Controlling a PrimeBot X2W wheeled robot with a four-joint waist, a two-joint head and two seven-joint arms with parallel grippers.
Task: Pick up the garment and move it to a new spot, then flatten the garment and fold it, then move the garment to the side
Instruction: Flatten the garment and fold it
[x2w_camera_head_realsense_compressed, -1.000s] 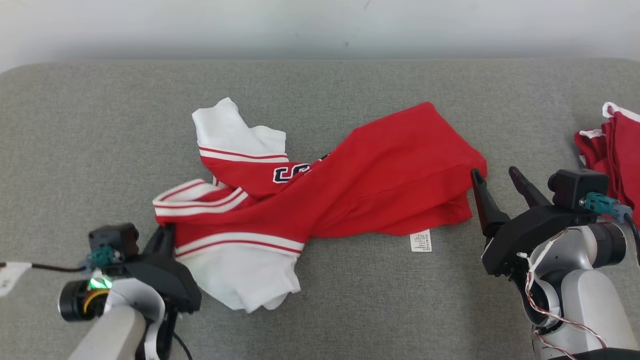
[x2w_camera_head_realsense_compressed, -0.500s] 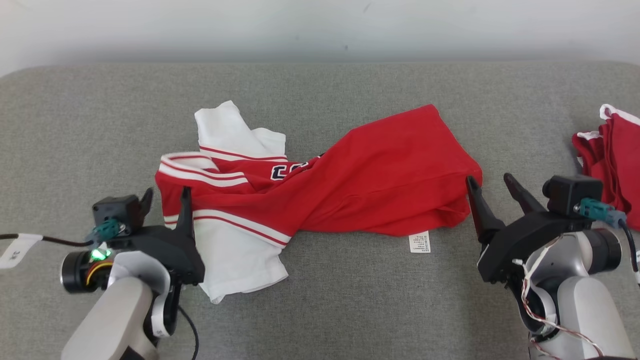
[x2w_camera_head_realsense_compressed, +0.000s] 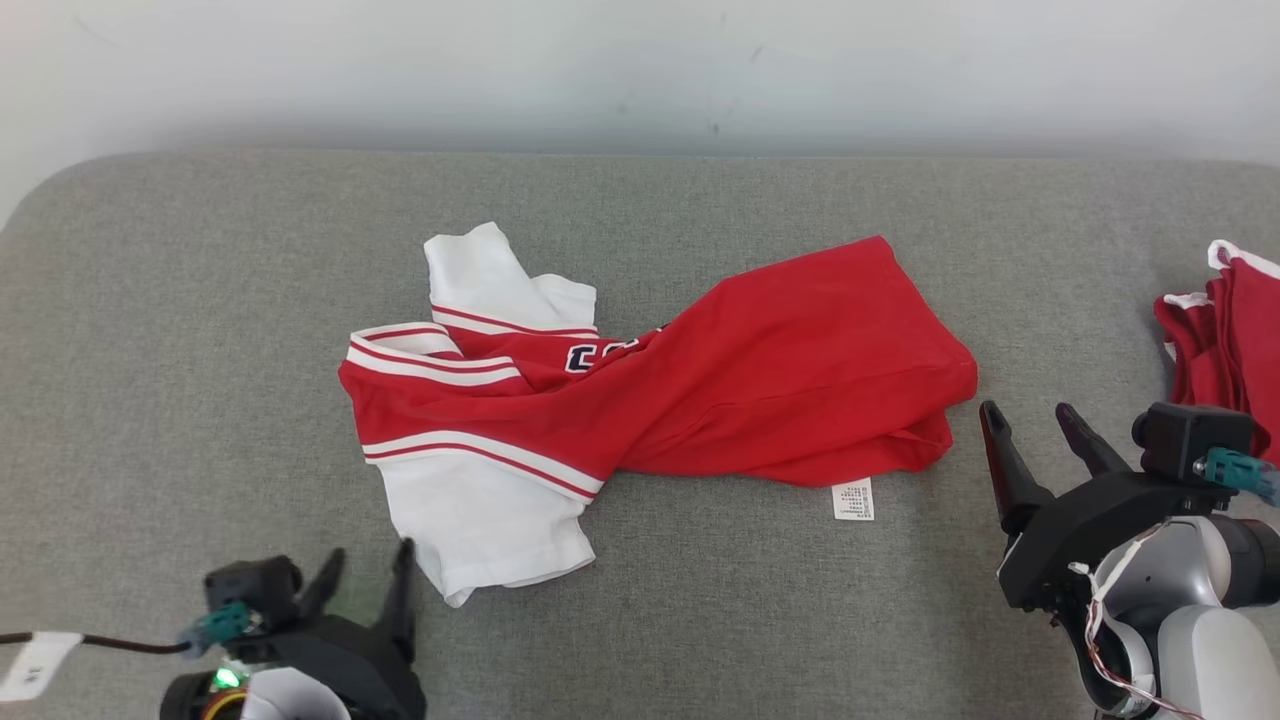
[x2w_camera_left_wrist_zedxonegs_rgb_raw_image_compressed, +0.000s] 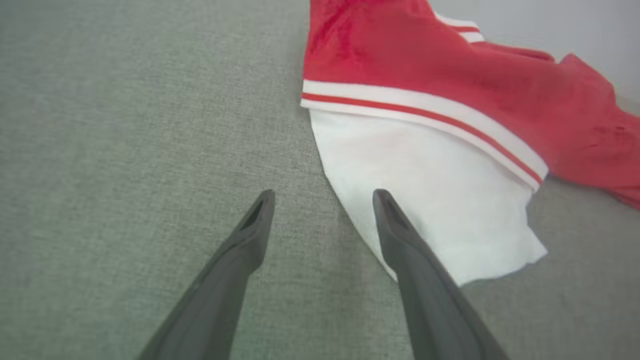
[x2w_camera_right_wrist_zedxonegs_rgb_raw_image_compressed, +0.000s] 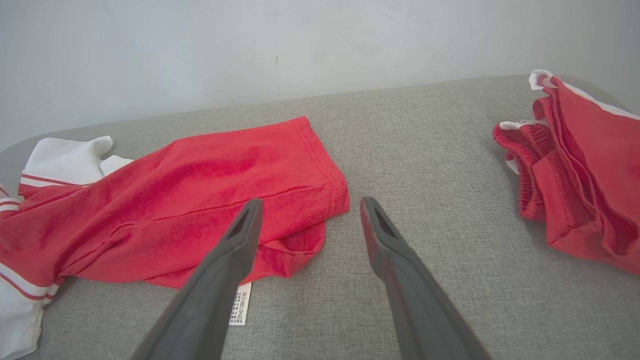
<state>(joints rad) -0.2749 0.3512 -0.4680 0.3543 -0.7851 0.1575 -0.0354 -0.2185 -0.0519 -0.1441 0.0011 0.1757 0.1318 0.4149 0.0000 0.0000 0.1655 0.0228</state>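
The garment (x2w_camera_head_realsense_compressed: 760, 380) is a red shirt with white sleeves and red-striped white trim, lying twisted and crumpled across the middle of the grey cushion (x2w_camera_head_realsense_compressed: 180, 330). Its white sleeve (x2w_camera_left_wrist_zedxonegs_rgb_raw_image_compressed: 430, 200) spreads toward the front left, and a white care label (x2w_camera_head_realsense_compressed: 853, 499) sticks out at its lower hem. My left gripper (x2w_camera_head_realsense_compressed: 368, 568) stands open at the bottom left, just short of that sleeve, with nothing between its fingers. In the left wrist view the left gripper (x2w_camera_left_wrist_zedxonegs_rgb_raw_image_compressed: 324, 197) has its right finger over the sleeve's edge. My right gripper (x2w_camera_head_realsense_compressed: 1030, 418) is open beside the red hem (x2w_camera_right_wrist_zedxonegs_rgb_raw_image_compressed: 320, 200), holding nothing.
A second red garment (x2w_camera_head_realsense_compressed: 1225, 340) with white trim lies bunched at the cushion's right edge, also seen as a red heap (x2w_camera_right_wrist_zedxonegs_rgb_raw_image_compressed: 575, 175) in the right wrist view. A pale wall (x2w_camera_head_realsense_compressed: 640, 60) runs behind the cushion. Bare grey fabric stretches along the left and front.
My left gripper opened, let go of the sleeve and drew back toward the front. The shirt's left end dropped flat onto the cushion. The head camera shifted slightly, so the scene sits lower.
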